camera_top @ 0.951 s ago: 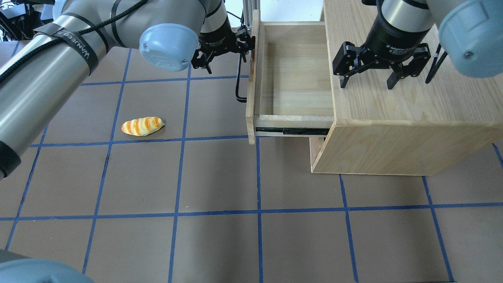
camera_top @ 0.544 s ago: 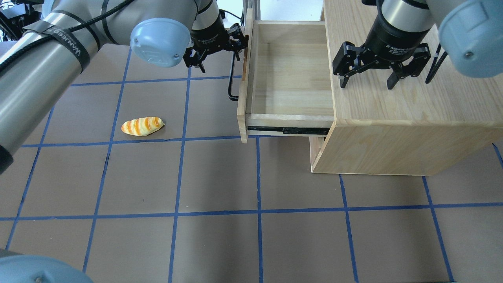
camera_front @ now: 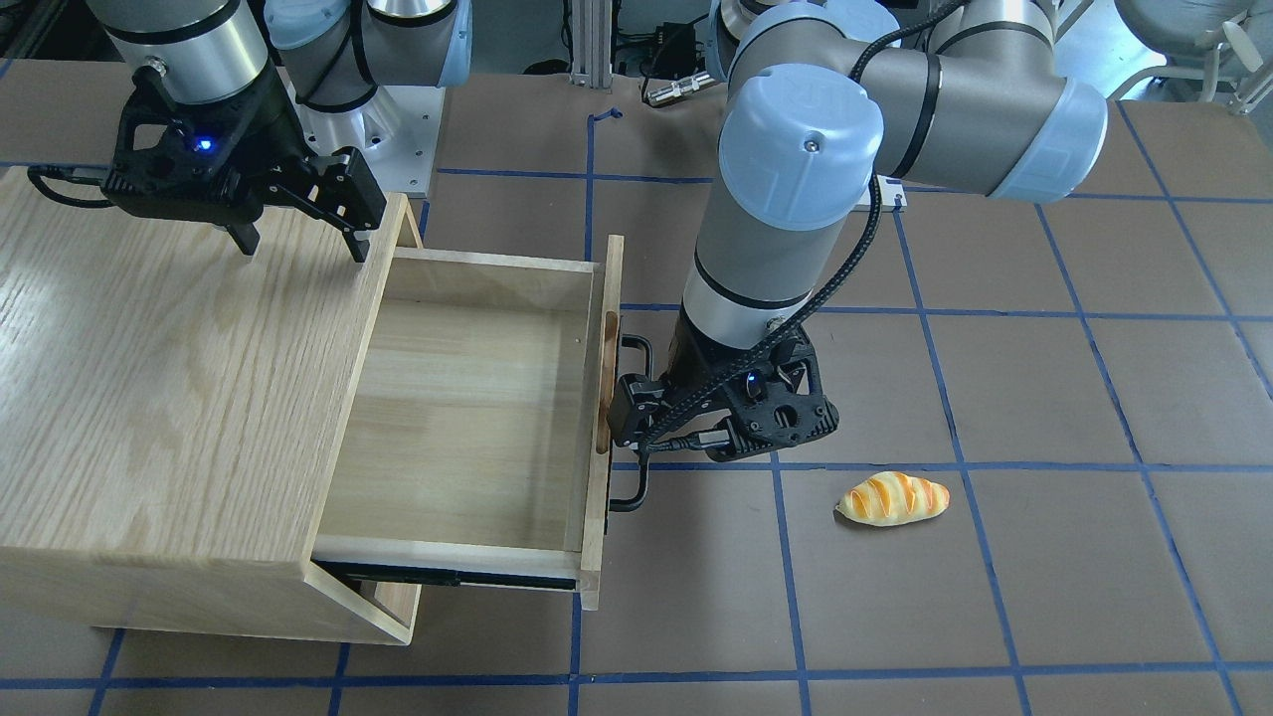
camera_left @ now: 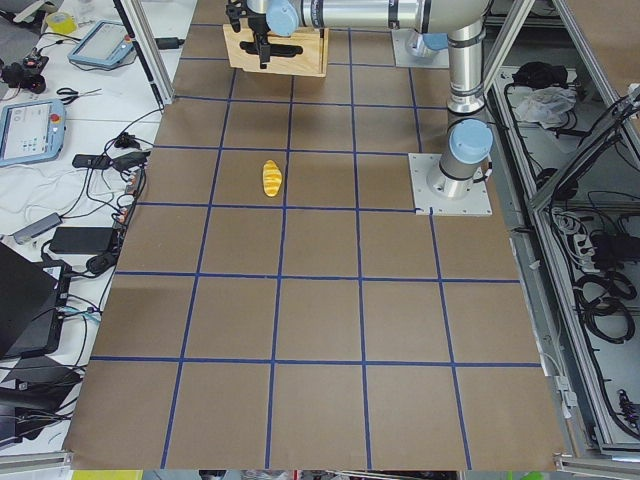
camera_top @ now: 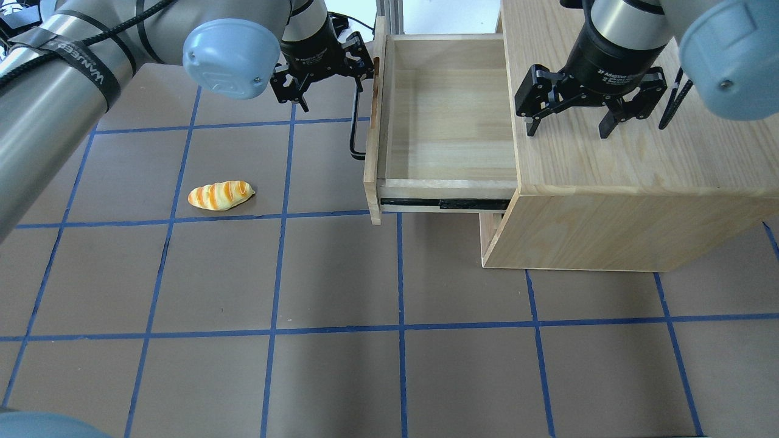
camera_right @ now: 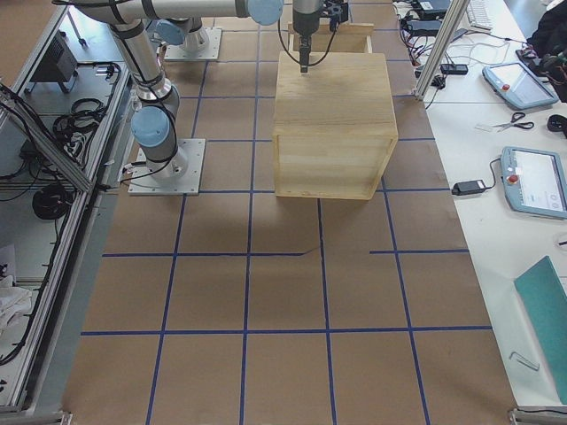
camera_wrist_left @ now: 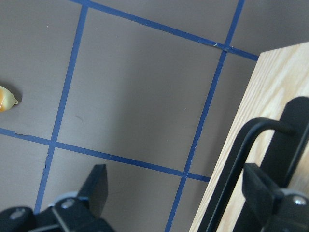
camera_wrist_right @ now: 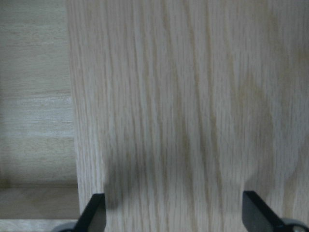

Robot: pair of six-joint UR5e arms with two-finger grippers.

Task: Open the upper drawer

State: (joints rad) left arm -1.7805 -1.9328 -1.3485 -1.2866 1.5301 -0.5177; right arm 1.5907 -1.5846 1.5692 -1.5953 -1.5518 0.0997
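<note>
The upper drawer (camera_top: 447, 115) is pulled far out of the oak cabinet (camera_top: 639, 182) and is empty inside; it also shows in the front view (camera_front: 467, 418). Its front panel (camera_top: 372, 121) carries the black bar handle (camera_top: 354, 131), seen too in the front view (camera_front: 636, 477) and the left wrist view (camera_wrist_left: 236, 154). My left gripper (camera_top: 331, 85) (camera_front: 711, 428) (camera_wrist_left: 178, 203) is open, with one finger right against the handle at the panel. My right gripper (camera_top: 569, 128) (camera_front: 298, 244) is open, its fingertips (camera_wrist_right: 94, 212) down at the cabinet top.
A striped toy bread roll (camera_top: 220, 195) (camera_front: 893, 498) lies on the brown mat left of the drawer in the overhead view. The cabinet stands at the table's far end in the left side view (camera_left: 275, 50). Operators' desks with tablets flank the table ends.
The drawer has slid further out, leftward in the overhead view, and my left gripper has moved the same way with the handle. My right gripper has stayed on the cabinet top.
</note>
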